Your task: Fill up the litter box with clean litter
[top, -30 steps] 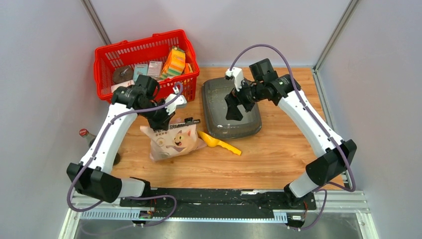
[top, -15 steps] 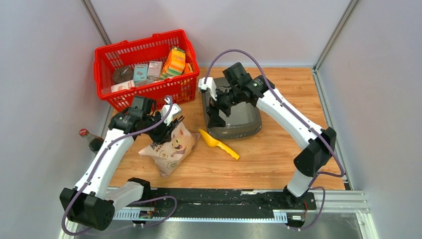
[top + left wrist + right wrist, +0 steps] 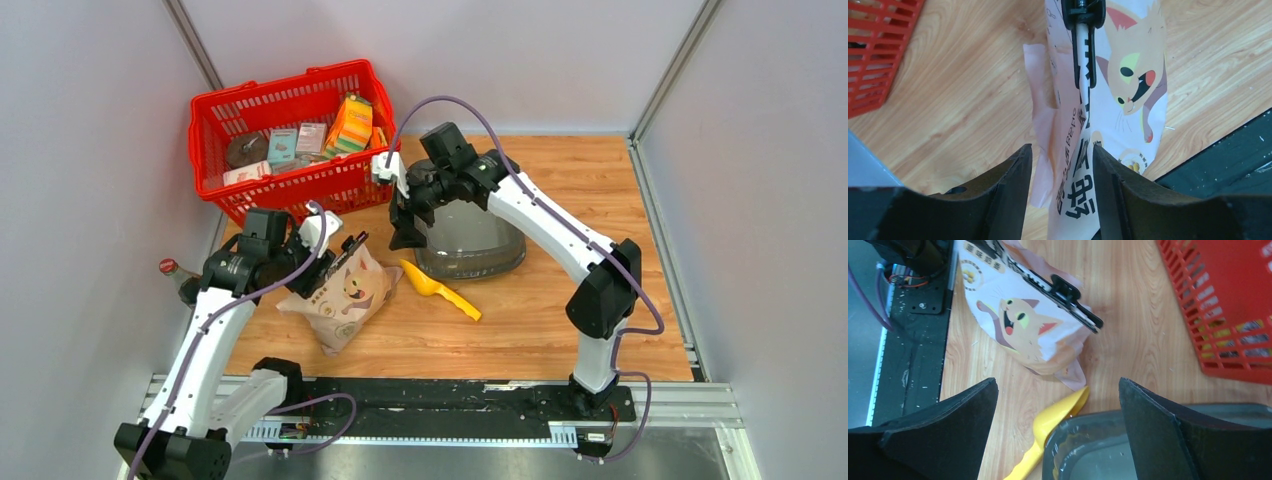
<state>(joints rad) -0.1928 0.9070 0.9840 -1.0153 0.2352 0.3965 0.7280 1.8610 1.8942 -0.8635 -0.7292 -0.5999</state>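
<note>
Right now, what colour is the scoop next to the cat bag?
Yellow. The scoop shows best in the top external view.

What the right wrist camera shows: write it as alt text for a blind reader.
Between the fingers of the open right gripper, a beige cat-print bag, shut with a black clip, lies on a wooden table. Below it a yellow scoop lies beside the corner of a dark grey litter box; a red basket is at upper right.

walls: plain pale grey panels (image 3: pixel 450 60) | table: light wood-grain top (image 3: pixel 540 330) | near edge: black rail (image 3: pixel 450 395) | light: even, soft
</note>
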